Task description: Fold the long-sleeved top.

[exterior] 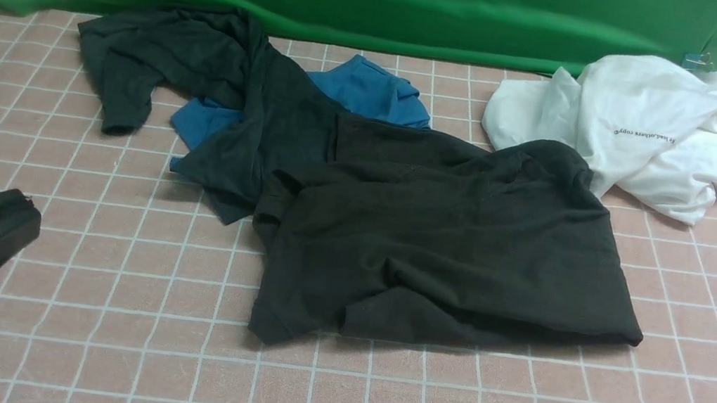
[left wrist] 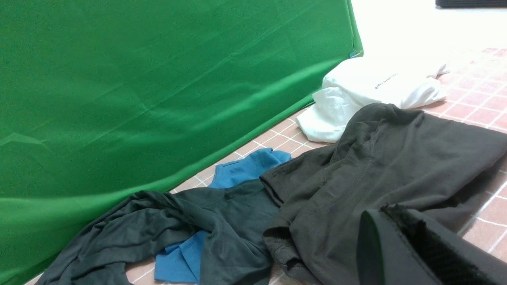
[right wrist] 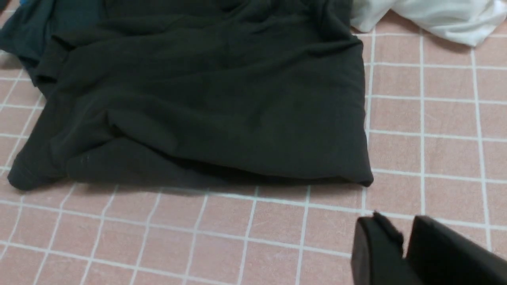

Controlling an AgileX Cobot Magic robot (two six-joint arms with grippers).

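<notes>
Because it lies slumped in soft, heavy folds, the long-sleeved top (exterior: 451,244) is judged limp and light; a pinch at the near hem corner, just ahead of the right fingers (right wrist: 404,241), is advised. It is spread on the tiled surface (exterior: 371,402), overlapping a greenish-black shirt (exterior: 173,60) and a white tee (exterior: 653,132). The right fingers are barely parted and hold nothing. The left fingers (left wrist: 400,225) are closed together, empty, hanging high over bare tiles, away from the clothes.
</notes>
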